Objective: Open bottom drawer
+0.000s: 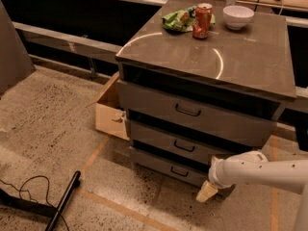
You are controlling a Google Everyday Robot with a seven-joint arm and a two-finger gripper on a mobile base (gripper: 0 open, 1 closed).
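Note:
The bottom drawer (166, 167) is the slimmest grey-brown front at the foot of the cabinet, with a small black bar handle (179, 172). It stands pushed in, about level with the drawers above. My white arm (260, 170) reaches in from the right edge. The gripper (207, 191) hangs low at the drawer's right end, just right of and below the handle, close to the floor. Its cream fingertip (207, 192) points down and left.
The mid-sized drawer (178, 144) and the tallest drawer (192, 112) sit above. On the top are a red can (202, 20), a green chip bag (177, 20) and a white bowl (238, 16). An open cardboard box (110, 110) stands left of the cabinet. A black pole (62, 208) and cable lie on the floor.

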